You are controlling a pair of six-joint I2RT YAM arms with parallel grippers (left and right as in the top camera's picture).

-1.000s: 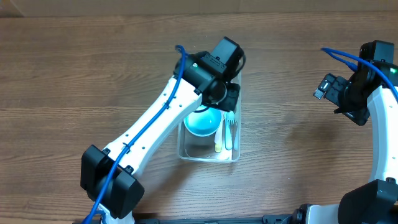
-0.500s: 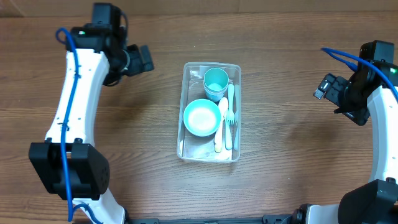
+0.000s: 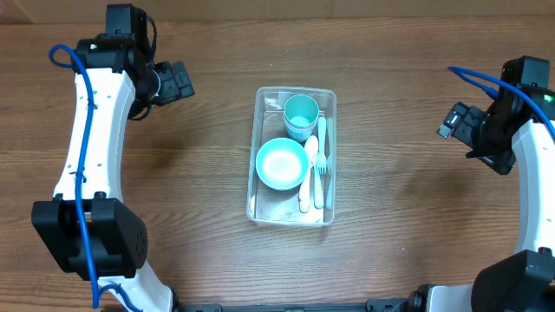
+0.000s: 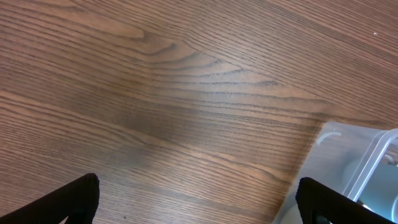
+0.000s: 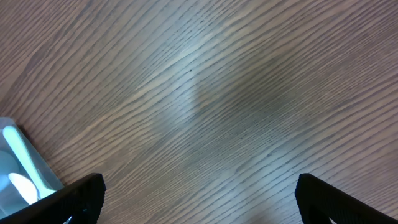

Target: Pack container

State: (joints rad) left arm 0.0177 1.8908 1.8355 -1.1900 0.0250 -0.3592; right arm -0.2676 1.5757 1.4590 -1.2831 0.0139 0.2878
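container (image 3: 277,208) whole only overhead; wrist views catch just corners.

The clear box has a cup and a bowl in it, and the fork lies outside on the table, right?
Not quite. The overhead view shows the fork lying inside the clear box too, beside the bowl and the cup.
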